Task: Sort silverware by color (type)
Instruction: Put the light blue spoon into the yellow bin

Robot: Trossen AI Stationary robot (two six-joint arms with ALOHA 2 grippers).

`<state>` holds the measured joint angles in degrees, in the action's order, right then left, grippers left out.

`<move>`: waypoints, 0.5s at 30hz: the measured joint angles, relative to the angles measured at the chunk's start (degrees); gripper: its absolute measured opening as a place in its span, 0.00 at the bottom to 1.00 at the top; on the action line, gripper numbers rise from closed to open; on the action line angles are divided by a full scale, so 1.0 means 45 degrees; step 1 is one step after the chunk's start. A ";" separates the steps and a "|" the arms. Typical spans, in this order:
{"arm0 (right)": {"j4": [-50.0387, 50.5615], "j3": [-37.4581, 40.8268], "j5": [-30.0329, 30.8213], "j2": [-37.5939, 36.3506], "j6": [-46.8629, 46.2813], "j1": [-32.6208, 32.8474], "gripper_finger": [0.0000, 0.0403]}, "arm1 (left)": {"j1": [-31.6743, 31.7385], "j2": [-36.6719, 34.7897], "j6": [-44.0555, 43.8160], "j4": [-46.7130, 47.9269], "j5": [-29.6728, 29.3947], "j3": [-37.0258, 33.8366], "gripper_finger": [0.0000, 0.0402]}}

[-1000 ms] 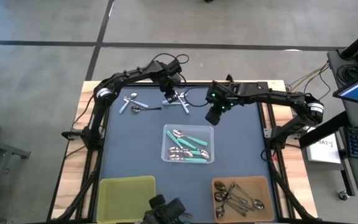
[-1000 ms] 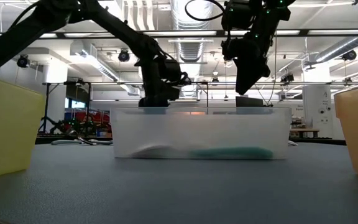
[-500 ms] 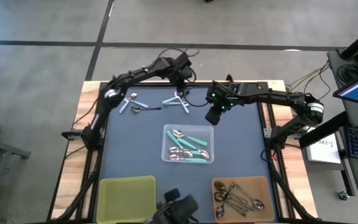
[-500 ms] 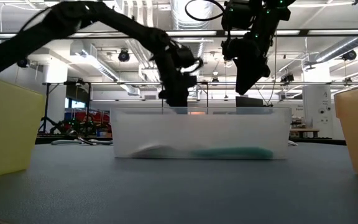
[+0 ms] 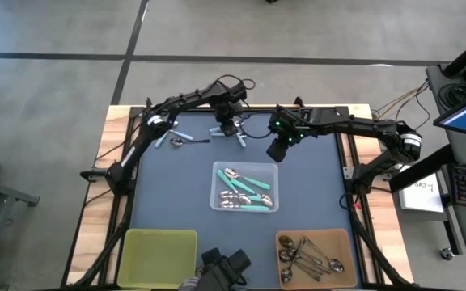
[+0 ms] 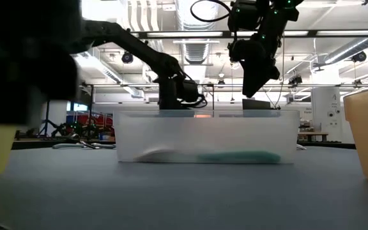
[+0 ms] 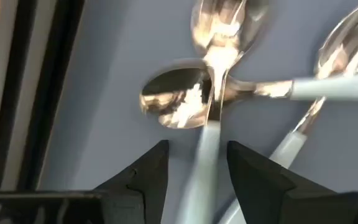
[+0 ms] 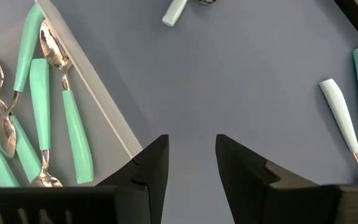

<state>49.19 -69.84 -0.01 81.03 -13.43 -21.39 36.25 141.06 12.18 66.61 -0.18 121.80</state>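
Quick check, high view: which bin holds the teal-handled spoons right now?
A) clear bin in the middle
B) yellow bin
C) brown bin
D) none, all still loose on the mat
A: the teal-handled spoons lie inside the clear bin at the middle of the table; the yellow bin shows no spoons, and the brown bin holds dark all-metal spoons.

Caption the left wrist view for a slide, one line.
Left gripper with open jaws hovering over a crossed cluster of pale-handled spoons on the dark table.
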 joint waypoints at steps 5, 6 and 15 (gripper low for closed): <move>-0.0019 0.0000 0.0003 0.0000 0.0092 0.0000 0.31 | 0.0183 -0.0026 -0.0339 0.0018 0.0710 -0.0132 0.36; -0.0021 0.0000 -0.0003 0.0000 0.0105 0.0000 0.31 | 0.0166 -0.0026 -0.0335 0.0023 0.0649 -0.0132 0.36; -0.0052 0.0000 0.0004 0.0000 0.0126 0.0000 0.31 | 0.0156 0.0003 -0.0951 0.0372 0.0564 0.0163 0.05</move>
<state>48.96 -69.84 0.01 81.03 -12.86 -21.39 36.95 141.08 7.90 68.29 2.36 122.53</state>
